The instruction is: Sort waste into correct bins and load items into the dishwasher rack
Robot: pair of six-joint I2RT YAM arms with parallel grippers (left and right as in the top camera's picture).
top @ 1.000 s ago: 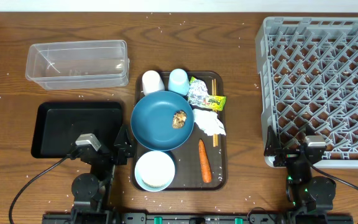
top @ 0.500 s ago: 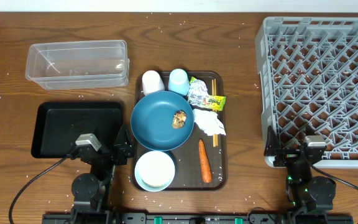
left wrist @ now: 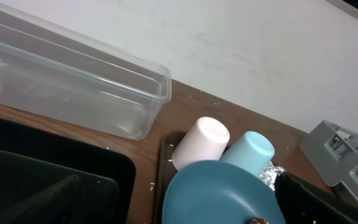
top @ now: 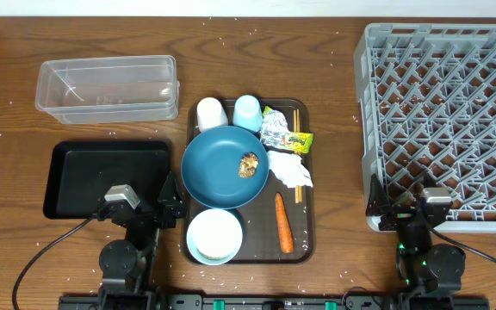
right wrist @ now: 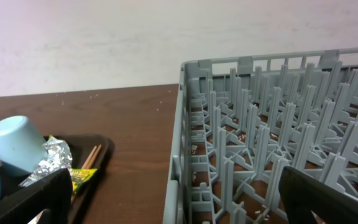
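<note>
Left end effector (top: 142,213) and right end effector (top: 409,215) hang open and empty. The laden brown serving tray (top: 258,243) lies between clear tub (top: 106,86), black tray (top: 76,176) and dishwasher rack (top: 442,95), likely to keep reaches short.

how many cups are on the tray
2. The white cup stands at the brown tray's far left corner. The light-blue cup is right beside it, behind the dark-blue dish. None seem hidden.

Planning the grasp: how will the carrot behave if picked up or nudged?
The orange carrot looks solid and tapered: probably stiff, but apt to roll on the flat brown tray. Its narrow, smooth body may slip in a pinch.
</note>
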